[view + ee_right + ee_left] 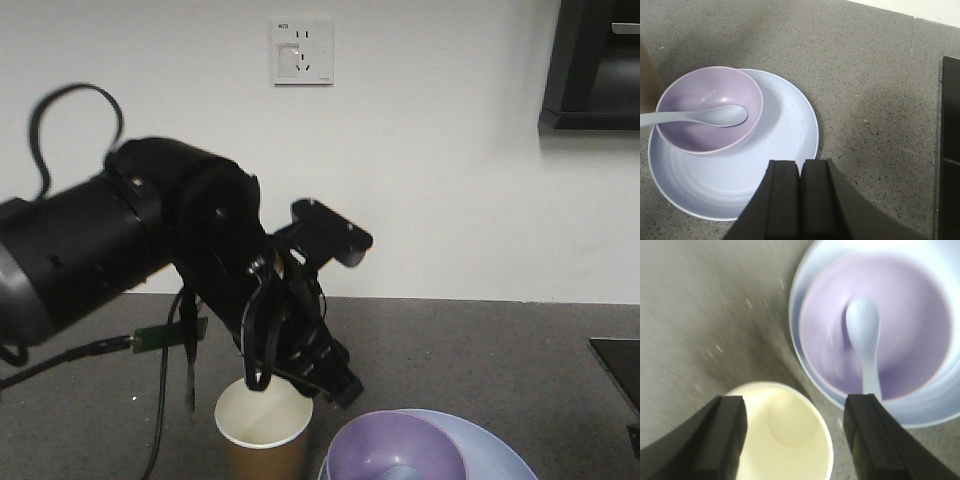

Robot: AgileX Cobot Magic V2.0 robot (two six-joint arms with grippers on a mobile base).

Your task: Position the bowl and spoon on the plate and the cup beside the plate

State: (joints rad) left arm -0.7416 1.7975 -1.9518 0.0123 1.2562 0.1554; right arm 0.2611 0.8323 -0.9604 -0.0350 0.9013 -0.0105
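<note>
The brown paper cup [262,435] stands upright on the grey counter, just left of the light-blue plate [495,450]. The lavender bowl [398,452] sits on the plate, and the pale spoon [864,340] lies in the bowl with its handle over the rim. My left gripper [796,400] hangs open above the cup [785,435], one finger to each side, gripping nothing. My right gripper [800,172] is shut and empty, over the near edge of the plate [785,145]. The bowl [710,107] and spoon [715,116] lie to its left.
A black panel [951,150] lies on the counter at the right edge. A white wall with a socket plate [302,50] rises behind the counter. A dark cabinet [590,65] hangs at the upper right. Cables [165,400] dangle from the left arm.
</note>
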